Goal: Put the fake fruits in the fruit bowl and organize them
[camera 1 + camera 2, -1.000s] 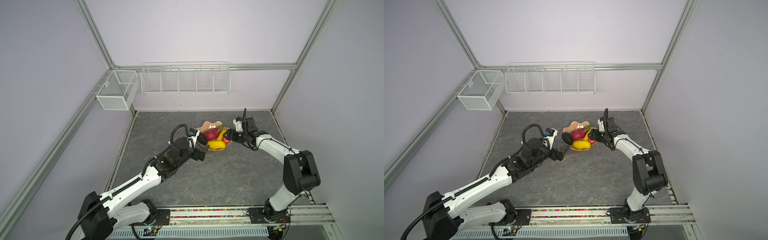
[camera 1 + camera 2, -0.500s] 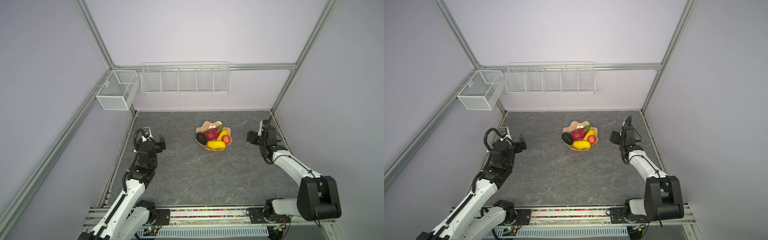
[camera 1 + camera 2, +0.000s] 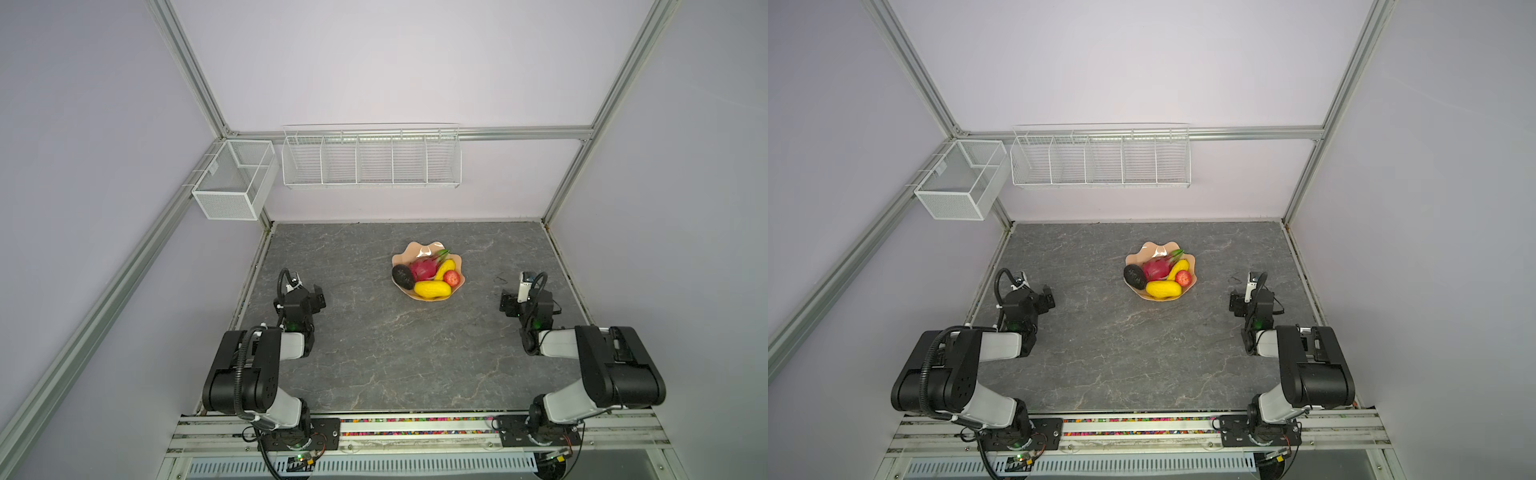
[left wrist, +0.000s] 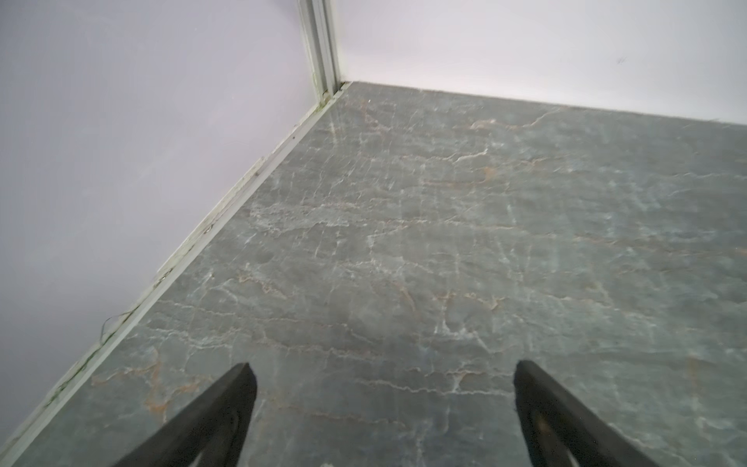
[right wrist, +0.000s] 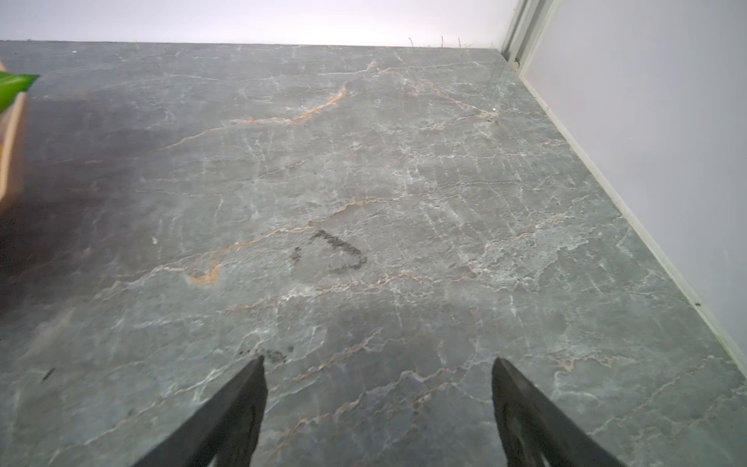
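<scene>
All five fake fruits lie together in the fruit bowl [image 3: 419,249], which sits on the tabletop [image 3: 374,357] nearer the far edge than the near one and roughly midway between the sides. The dragon fruit [image 3: 423,268] is in the middle with its green tip over the far rim, and the avocado [image 3: 402,277] rests against it on the left. One yellow fruit [image 3: 432,289] lies across the near side, with the other yellow fruit [image 3: 446,267] and the small red apple [image 3: 451,277] on the right. A second ago both arms were crowded right at the bowl. They've since swung well away, and the pile looks undisturbed. The left end effector [image 3: 317,297] hangs by the tabletop's left edge, jaws spread wide and empty. The right end effector [image 3: 508,302] is by the right edge, also wide, with nothing between its fingers [image 5: 242,404]. No fruit is left out on the stone, so to my eye the job is done and the arms are parking.
</scene>
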Action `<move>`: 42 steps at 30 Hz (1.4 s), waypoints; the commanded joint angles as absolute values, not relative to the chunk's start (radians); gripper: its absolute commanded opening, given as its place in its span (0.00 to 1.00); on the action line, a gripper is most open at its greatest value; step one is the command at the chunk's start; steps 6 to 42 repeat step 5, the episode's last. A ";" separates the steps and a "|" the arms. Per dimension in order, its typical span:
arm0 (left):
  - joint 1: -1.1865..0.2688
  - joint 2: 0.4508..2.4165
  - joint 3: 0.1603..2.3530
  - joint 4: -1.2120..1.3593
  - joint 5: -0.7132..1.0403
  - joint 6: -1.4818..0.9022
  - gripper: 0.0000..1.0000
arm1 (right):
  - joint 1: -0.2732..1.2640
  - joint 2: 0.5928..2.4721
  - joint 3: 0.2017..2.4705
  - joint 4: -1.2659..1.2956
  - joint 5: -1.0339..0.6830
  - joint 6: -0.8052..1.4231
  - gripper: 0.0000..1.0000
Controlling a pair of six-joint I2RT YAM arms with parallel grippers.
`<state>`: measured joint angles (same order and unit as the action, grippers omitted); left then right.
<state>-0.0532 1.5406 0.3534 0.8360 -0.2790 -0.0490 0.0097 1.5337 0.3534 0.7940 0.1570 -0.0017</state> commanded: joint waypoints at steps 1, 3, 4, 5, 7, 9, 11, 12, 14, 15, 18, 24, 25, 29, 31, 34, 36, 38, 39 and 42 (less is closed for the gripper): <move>-0.049 1.543 0.328 1.011 -0.247 -0.040 0.99 | 0.012 1.549 0.372 0.919 0.142 -0.031 0.89; -0.049 1.549 0.345 0.994 -0.257 -0.040 0.99 | 0.009 1.530 0.378 0.880 0.135 -0.029 0.88; -0.049 1.545 0.354 0.970 -0.252 -0.039 0.99 | 0.013 1.536 0.362 0.923 0.135 -0.037 0.88; -0.049 1.546 0.354 0.972 -0.252 -0.040 0.99 | 0.021 1.535 0.345 0.955 0.127 -0.049 0.88; -0.049 1.546 0.354 0.972 -0.252 -0.040 0.99 | 0.021 1.535 0.345 0.955 0.127 -0.049 0.88; -0.049 1.546 0.354 0.972 -0.252 -0.040 0.99 | 0.021 1.535 0.345 0.955 0.127 -0.049 0.88; -0.049 1.546 0.354 0.972 -0.252 -0.040 0.99 | 0.021 1.535 0.345 0.955 0.127 -0.049 0.88; -0.049 1.546 0.354 0.972 -0.252 -0.040 0.99 | 0.021 1.535 0.345 0.955 0.127 -0.049 0.88; -0.049 1.546 0.354 0.972 -0.252 -0.040 0.99 | 0.021 1.535 0.345 0.955 0.127 -0.049 0.88; -0.049 1.546 0.354 0.972 -0.252 -0.040 0.99 | 0.021 1.535 0.345 0.955 0.127 -0.049 0.88; -0.049 1.546 0.354 0.972 -0.252 -0.040 0.99 | 0.021 1.535 0.345 0.955 0.127 -0.049 0.88; -0.049 1.546 0.354 0.972 -0.252 -0.040 0.99 | 0.021 1.535 0.345 0.955 0.127 -0.049 0.88; -0.049 1.546 0.354 0.972 -0.252 -0.040 0.99 | 0.021 1.535 0.345 0.955 0.127 -0.049 0.88; -0.049 1.546 0.354 0.972 -0.252 -0.040 0.99 | 0.021 1.535 0.345 0.955 0.127 -0.049 0.88; -0.049 1.546 0.354 0.972 -0.252 -0.040 0.99 | 0.021 1.535 0.345 0.955 0.127 -0.049 0.88; -0.049 1.546 0.354 0.972 -0.252 -0.040 0.99 | 0.021 1.535 0.345 0.955 0.127 -0.049 0.88; -0.049 1.546 0.354 0.972 -0.252 -0.040 0.99 | 0.021 1.535 0.345 0.955 0.127 -0.049 0.88; -0.049 1.546 0.354 0.972 -0.252 -0.040 0.99 | 0.021 1.535 0.345 0.955 0.127 -0.049 0.88; -0.049 1.546 0.354 0.972 -0.252 -0.040 0.99 | 0.021 1.535 0.345 0.955 0.127 -0.049 0.88; -0.049 1.546 0.354 0.972 -0.252 -0.040 0.99 | 0.021 1.535 0.345 0.955 0.127 -0.049 0.88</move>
